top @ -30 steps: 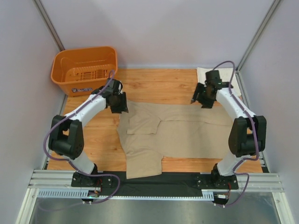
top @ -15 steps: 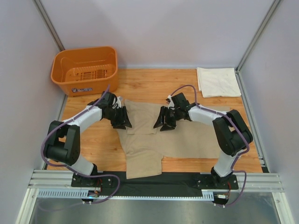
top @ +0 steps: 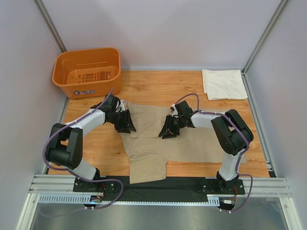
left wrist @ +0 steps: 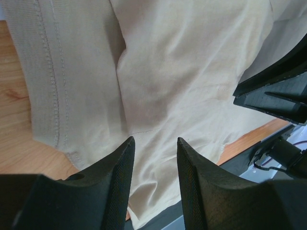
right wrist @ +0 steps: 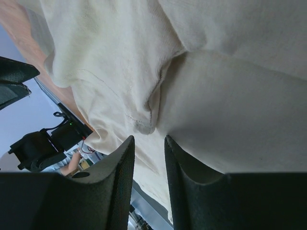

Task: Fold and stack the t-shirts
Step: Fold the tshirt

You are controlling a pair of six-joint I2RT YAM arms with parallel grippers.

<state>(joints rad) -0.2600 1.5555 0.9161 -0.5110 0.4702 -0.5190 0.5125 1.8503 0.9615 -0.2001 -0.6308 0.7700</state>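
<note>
With the left gripper (top: 127,125) and right gripper (top: 168,132) both parted over the tan t-shirt (top: 192,139), I should seat each around the folded flap's edge, then close evenly.

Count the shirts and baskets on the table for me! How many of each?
Shirts: 2, a tan shirt and a white shirt
Baskets: 1, an orange basket
Total: 3
</note>
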